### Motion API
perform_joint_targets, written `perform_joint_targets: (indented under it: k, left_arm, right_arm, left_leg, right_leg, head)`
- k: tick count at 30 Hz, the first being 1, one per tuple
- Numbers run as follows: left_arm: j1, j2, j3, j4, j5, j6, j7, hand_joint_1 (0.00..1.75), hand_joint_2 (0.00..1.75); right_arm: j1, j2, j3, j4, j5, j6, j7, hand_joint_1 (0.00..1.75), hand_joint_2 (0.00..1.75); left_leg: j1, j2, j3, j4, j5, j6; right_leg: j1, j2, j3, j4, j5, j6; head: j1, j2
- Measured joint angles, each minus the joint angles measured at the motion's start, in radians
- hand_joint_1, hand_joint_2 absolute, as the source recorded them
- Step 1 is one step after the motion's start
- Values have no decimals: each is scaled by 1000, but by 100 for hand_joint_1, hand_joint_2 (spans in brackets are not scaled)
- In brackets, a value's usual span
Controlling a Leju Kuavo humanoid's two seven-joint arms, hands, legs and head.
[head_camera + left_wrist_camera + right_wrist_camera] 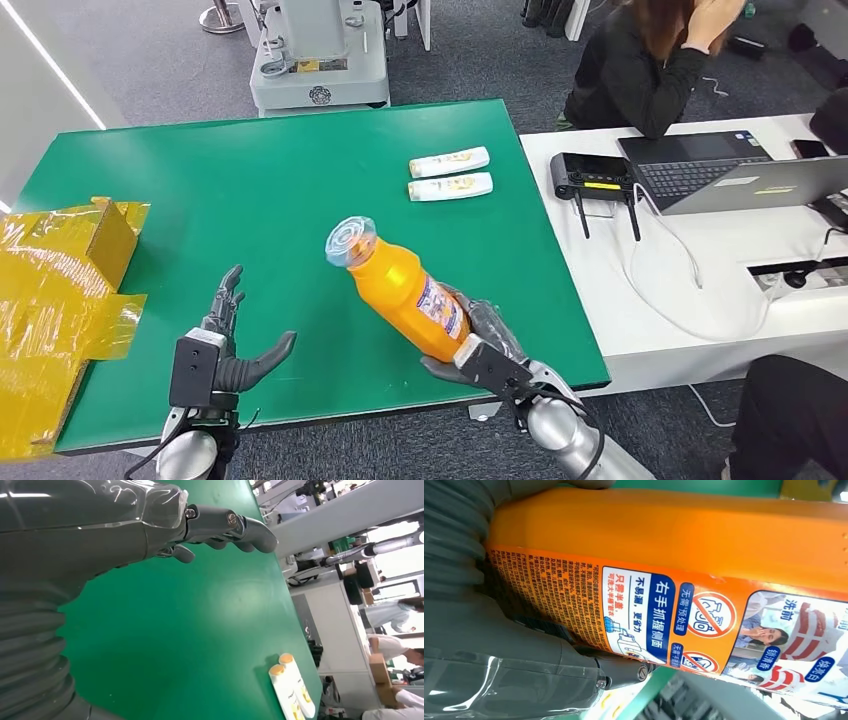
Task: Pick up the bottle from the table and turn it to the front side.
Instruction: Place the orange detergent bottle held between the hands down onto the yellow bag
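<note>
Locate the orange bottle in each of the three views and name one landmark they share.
Head view: the orange bottle is at centre, tilted above the green table, its base gripped by the right hand.
Left wrist view: not in it; the two small white bottles lie on the table.
Right wrist view: its labelled side spans the picture, close up.
Shared landmark: the green table.

bottle above table front, in right hand | two tubes behind | box left
</note>
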Motion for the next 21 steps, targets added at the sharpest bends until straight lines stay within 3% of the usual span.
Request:
perform_joint_targets:
  k: [2,6,11,16,21]
  left_arm:
    - [-8,2,2,0,3,-5,-1,0,175]
    - [-169,-5,8,0,82,-115,14,0,175]
    - [-281,-24,8,0,151,-194,62,0,175]
    - [-346,-30,7,0,235,-273,118,0,175]
    - [-370,-30,7,3,288,-311,146,0,175]
  right_arm:
    - [11,8,-26,-14,0,-11,-10,175,175]
    - [-69,61,-145,6,-2,-37,-84,175,175]
    - [-184,87,-161,75,-15,-45,-116,175,175]
    - [-288,99,-162,152,-20,-55,-126,175,175]
    - [-332,105,-160,202,-34,-58,-137,175,175]
  left_leg:
    - [0,0,0,0,0,0]
    - [0,1,-1,0,3,0]
    - [0,1,-1,0,4,0]
    - [0,1,-1,1,4,0]
    - [0,1,-2,0,4,0]
  right_leg:
    - [0,0,0,0,0,0]
    - [0,0,-1,0,3,-1]
    - [0,1,-1,1,4,-1]
    - [0,1,-1,1,4,-1]
    - [0,1,-2,1,4,-1]
  head:
    - [0,0]
    - [0,0]
    - [0,0]
    - [0,0]
    - [0,0]
